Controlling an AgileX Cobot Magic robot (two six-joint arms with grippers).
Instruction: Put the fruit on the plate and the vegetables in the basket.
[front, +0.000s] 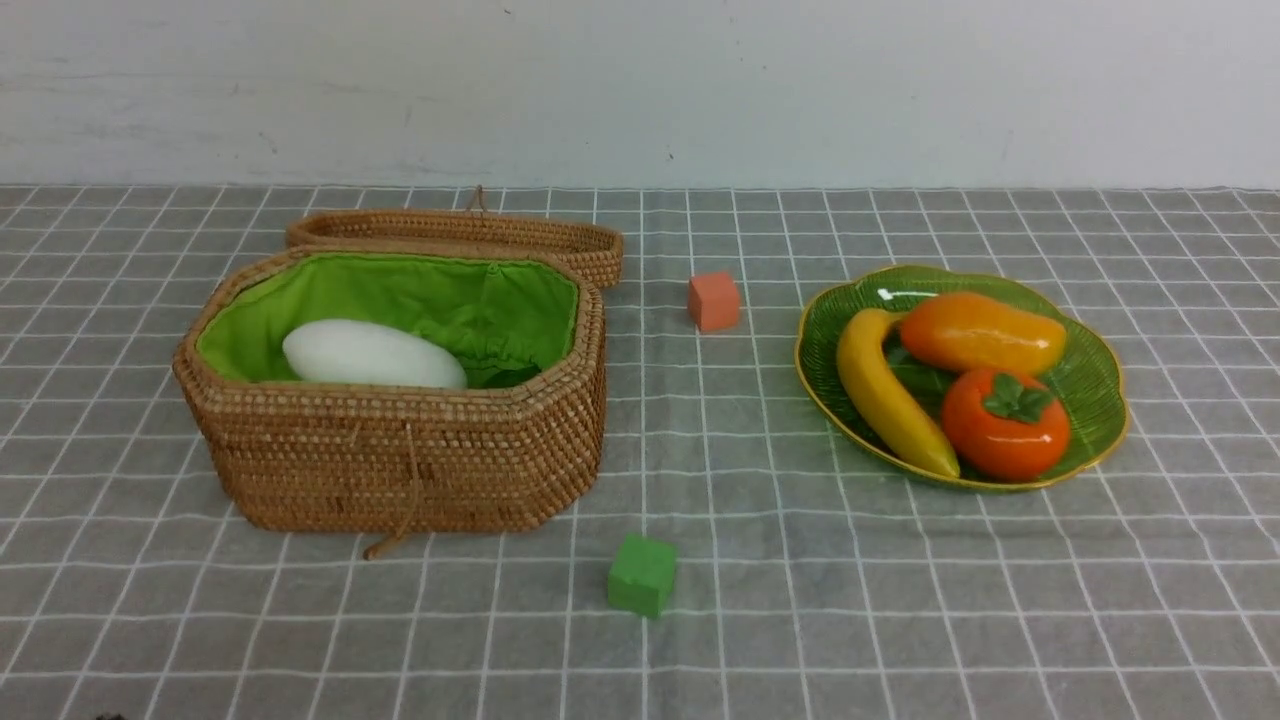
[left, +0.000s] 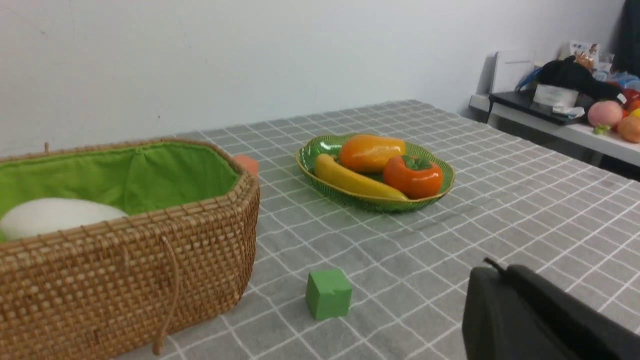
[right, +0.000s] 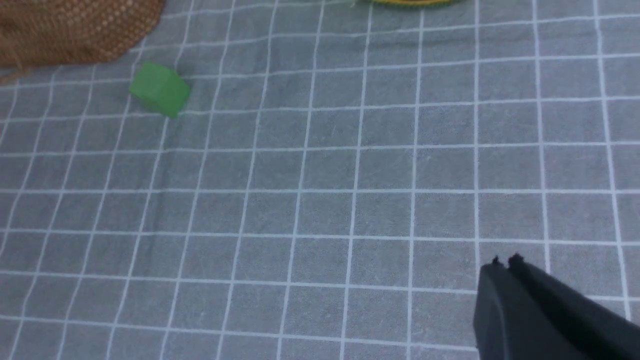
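Observation:
The green leaf-shaped plate (front: 1095, 385) (left: 435, 192) at the right holds the fruit: a yellow banana (front: 885, 395) (left: 352, 181), an orange-yellow mango (front: 982, 333) (left: 371, 152) and a round persimmon (front: 1005, 423) (left: 412, 176). The wicker basket (front: 400, 455) (left: 125, 280) at the left stands open, with a white radish (front: 372, 355) (left: 52, 216) lying inside on the green lining. Other vegetables are hidden. Neither arm shows in the front view. My left gripper (left: 500, 270) is shut and empty, well above the cloth. My right gripper (right: 505, 262) is shut and empty too.
A small green cube (front: 642, 573) (left: 328, 294) (right: 160, 89) lies in front of the basket. A small orange cube (front: 713, 301) (left: 246, 163) sits between basket and plate. The basket's lid (front: 470, 235) lies behind it. A side shelf with clutter (left: 570, 95) stands beyond the table.

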